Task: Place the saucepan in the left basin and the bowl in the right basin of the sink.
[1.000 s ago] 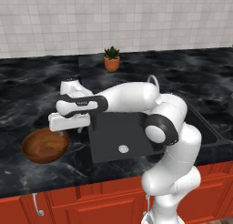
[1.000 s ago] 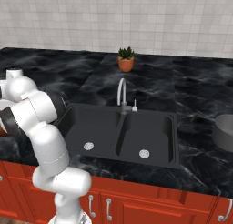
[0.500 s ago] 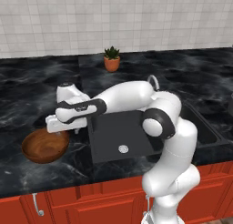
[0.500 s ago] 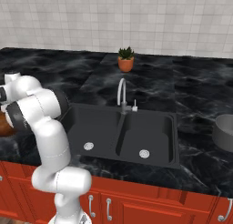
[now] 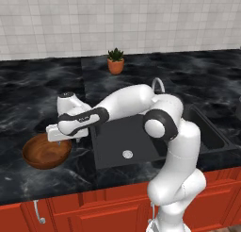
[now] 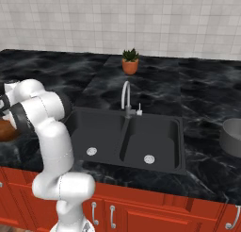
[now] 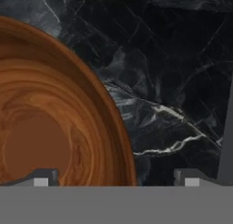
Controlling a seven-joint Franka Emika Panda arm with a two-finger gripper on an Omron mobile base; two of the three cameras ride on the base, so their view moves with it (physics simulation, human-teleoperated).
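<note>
Gripper [image 7: 116, 180] spread wide, nothing between the fingers. In the hand view one fingertip [image 7: 42, 178] sits over the bowl's hollow and the other over bare marble, so the jaws straddle the bowl's rim.

Bowl [image 5: 46, 152] is upright on the table [image 5: 28, 108], near the front edge, left of the sink [image 6: 127, 139]. In the left base view the hand hangs just above its near-sink rim; can't tell if it's touching. In the right base view the arm covers most of the bowl, just a brown sliver [image 6: 5, 129] showing at the far left.

Sink sits behind the arm's elbow. Left basin [image 6: 96, 132] is about as wide as the right one, drain visible at the front. Right basin [image 6: 155, 141] is about the same width, with its own drain. Divider runs between them.

Saucepan [image 6: 232, 137] is on the table well to the right of the sink, cut off by the picture edge, handle not visible.

Faucet [image 6: 125, 98] stands at the back of the sink, over the divider. Small potted plant [image 6: 130, 61] further back, near the tiled wall [image 6: 141, 19].
</note>
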